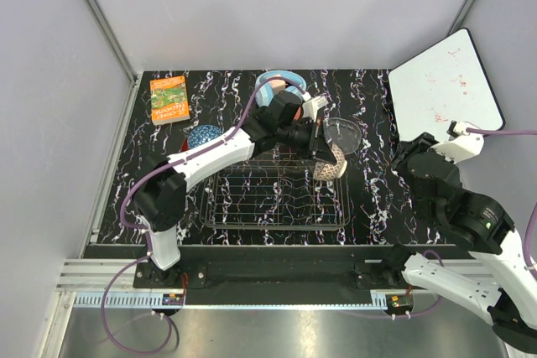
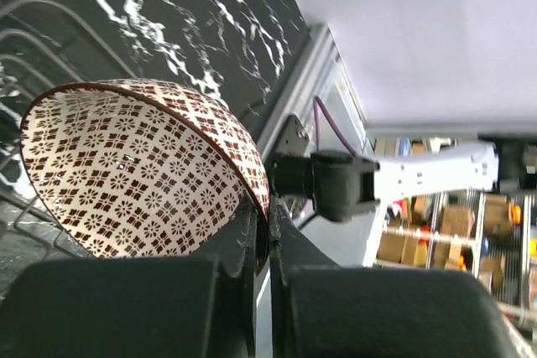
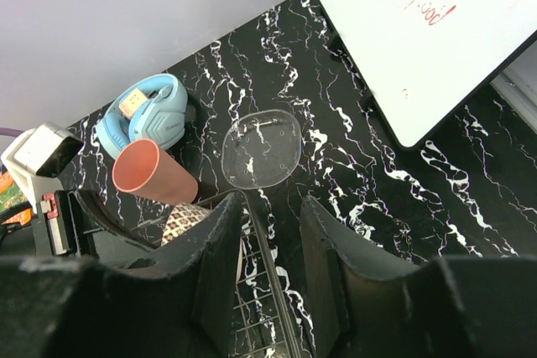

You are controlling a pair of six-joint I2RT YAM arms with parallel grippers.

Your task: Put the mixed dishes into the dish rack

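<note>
Jaws of the left gripper [image 2: 267, 215] pinch the rim of the beige-brown patterned bowl [image 2: 134, 173], holding it tipped on edge at the dish rack's [image 1: 252, 203] upper right corner, probably to slot it upright between the wires, while the right gripper [image 3: 270, 207] hovers parted and empty at lower right.

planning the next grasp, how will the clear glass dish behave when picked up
Probably rigid and slippery: the clear glass dish looks smooth. It lies flat on the table, so its low rim may be hard to pinch. Likely fragile if dropped.
</note>
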